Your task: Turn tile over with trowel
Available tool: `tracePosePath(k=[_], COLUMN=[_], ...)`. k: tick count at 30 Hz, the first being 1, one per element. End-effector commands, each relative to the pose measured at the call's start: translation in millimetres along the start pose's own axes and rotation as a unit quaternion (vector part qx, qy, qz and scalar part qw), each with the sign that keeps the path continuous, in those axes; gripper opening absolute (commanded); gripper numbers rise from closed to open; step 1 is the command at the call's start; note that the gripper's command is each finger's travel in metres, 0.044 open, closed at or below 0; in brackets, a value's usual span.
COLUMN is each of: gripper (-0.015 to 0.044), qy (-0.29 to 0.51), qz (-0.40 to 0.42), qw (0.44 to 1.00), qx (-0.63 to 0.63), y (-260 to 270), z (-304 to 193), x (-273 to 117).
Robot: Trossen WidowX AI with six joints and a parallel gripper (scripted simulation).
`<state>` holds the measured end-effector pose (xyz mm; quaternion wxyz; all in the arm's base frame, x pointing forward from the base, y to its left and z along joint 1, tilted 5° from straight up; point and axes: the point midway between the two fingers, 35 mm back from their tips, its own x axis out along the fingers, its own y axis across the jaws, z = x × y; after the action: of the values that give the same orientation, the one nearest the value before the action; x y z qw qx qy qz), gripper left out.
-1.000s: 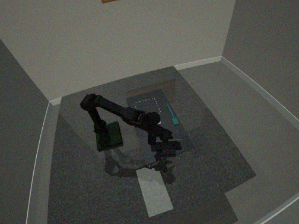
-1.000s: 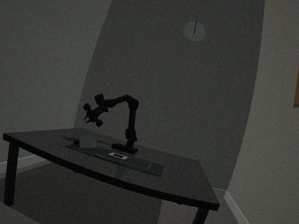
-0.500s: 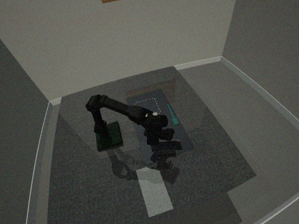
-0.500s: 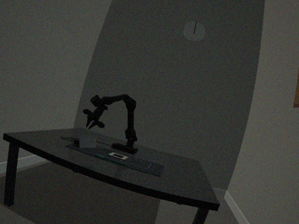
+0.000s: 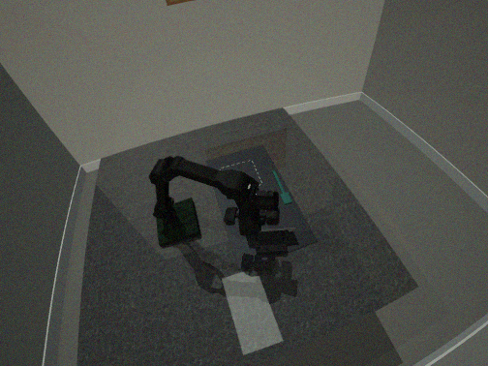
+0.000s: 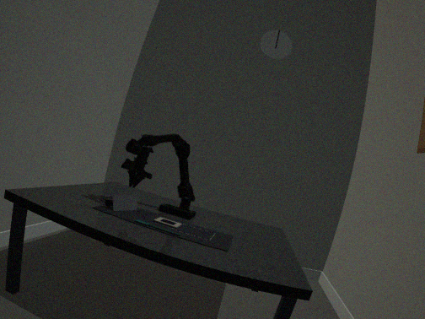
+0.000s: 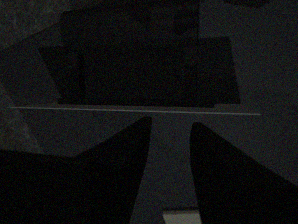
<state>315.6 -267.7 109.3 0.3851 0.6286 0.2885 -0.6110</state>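
Observation:
My gripper (image 6: 132, 185) (image 7: 171, 127) points down, high above the table, on the side of the tile away from the outline. Its fingers stand partly apart with nothing between them. The teal trowel (image 5: 282, 188) lies flat along the edge of the dark mat (image 5: 301, 228). The tile (image 6: 168, 222) lies flat on the mat, its dark rectangular mark facing up. It lies beside the dashed outline (image 5: 257, 171), outside it. A corner of the tile (image 7: 181, 217) shows at the bottom of the wrist view; the arm hides most of it in the top view.
A black block (image 5: 278, 237) (image 6: 109, 202) stands near the mat's end, beneath the gripper. A thin pale line (image 7: 75, 108) runs alongside it in the wrist view. A light rectangle (image 5: 254, 315) lies farther toward the front. The arm's base (image 6: 177, 211) stands beside the mat.

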Motion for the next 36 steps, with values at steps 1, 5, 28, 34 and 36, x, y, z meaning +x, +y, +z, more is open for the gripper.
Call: tracePosePath(k=[1, 5, 28, 34, 36], gripper=[0.01, 0.01, 0.01, 0.01, 0.01], qy=[-0.002, 0.001, 0.003, 0.002, 0.002], qz=[-0.042, -0.081, -0.082, -0.084, -0.084], qw=[0.998, 0.993, 0.993, 0.993, 0.993], qx=[-0.044, -0.083, -0.083, -0.084, -0.084], y=[-9.6, -19.7, -24.1, -26.3, -26.4], z=[-1.7, -2.8, 0.4, 2.0, 1.9], x=[-0.6, -3.4, 15.6, 23.8, 24.3])
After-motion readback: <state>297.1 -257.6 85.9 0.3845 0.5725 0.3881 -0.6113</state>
